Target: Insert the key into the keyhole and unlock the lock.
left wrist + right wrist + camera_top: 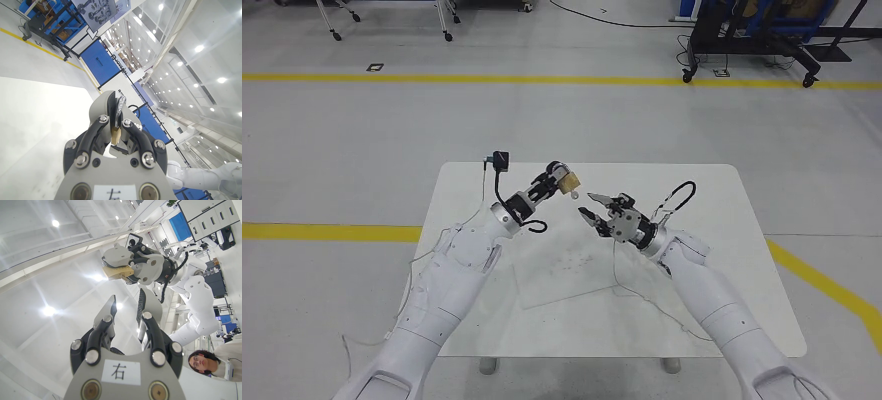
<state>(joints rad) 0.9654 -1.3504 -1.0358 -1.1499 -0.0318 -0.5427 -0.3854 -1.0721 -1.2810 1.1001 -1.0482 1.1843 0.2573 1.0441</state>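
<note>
Desk (712,200) nearest: one clear sheet (567,272) lies flat on it, below and between the two arms. Above that, both tools are raised off the desk, tips facing each other.

Left tool (560,182) is clamped tight on one brass lock (117,273). The lock's shackle is pinched between the pads and the body is partly covered by a grey finger, which hides its upper part. One brass end pokes out past the fingertips.

One silver key (125,278) sticks out of the lock's lower face and looks seated in the keyhole; how deep, can't tell.

Right tool (127,295) is partly open, holding nothing. Its tips are near the key but apart from it, with an open gap in the top view. The key sits between the two tools, on the lock side.

Count: 1 lock, 1 key, 2 tools, 1 sheet.

Farther off, past the desk's far edge, a yellow floor line (542,78) runs across. Beyond it a black wheeled rack (752,35) with blue bins stands to the right.
</note>
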